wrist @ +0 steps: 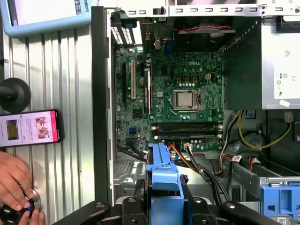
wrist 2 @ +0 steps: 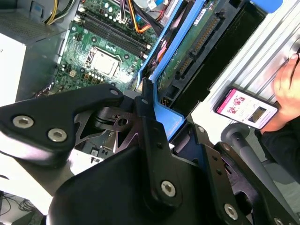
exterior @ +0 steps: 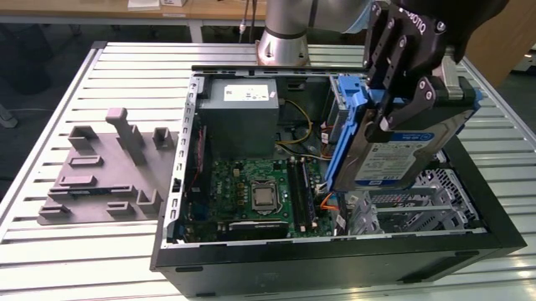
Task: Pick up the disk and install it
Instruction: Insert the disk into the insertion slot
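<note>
The gripper (exterior: 418, 106) pinched the disk (exterior: 393, 160) on edge above the computer case (exterior: 335, 254); holding it square would probably spare the cables (exterior: 295, 137).

The case (exterior: 335, 254) lay open on top, with free room over the board (exterior: 251, 188). The power supply (exterior: 238, 119) filled one end, and cables (exterior: 305, 135) crossed beside the drive cage (exterior: 440, 200). The disk (exterior: 393, 157), clamped in the gripper (exterior: 418, 106), hung over that cage. A hand (wrist: 14, 180) and a phone (wrist: 30, 129) occupied the table (wrist: 70, 117) beside the case.
</note>
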Motion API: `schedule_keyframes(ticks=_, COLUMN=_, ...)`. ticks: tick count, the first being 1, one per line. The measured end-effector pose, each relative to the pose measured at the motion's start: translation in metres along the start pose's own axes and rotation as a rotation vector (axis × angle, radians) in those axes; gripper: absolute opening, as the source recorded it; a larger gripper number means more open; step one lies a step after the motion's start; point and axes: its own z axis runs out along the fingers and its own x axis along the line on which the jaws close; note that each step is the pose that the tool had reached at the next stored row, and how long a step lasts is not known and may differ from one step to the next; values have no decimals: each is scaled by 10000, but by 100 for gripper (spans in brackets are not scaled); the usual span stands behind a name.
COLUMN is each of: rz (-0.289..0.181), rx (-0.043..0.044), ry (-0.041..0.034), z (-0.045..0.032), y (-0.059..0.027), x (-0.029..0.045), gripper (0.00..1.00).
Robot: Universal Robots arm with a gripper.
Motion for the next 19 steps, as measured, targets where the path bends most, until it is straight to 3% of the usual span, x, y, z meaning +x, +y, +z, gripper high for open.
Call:
schedule_keyframes(ticks=12, rz=1, rx=0, ry=-1, z=23, y=-206, x=-1, gripper=36)
schedule_keyframes(ticks=19, rz=0, rx=0, ry=-1, z=29, y=-234, x=6, gripper=36)
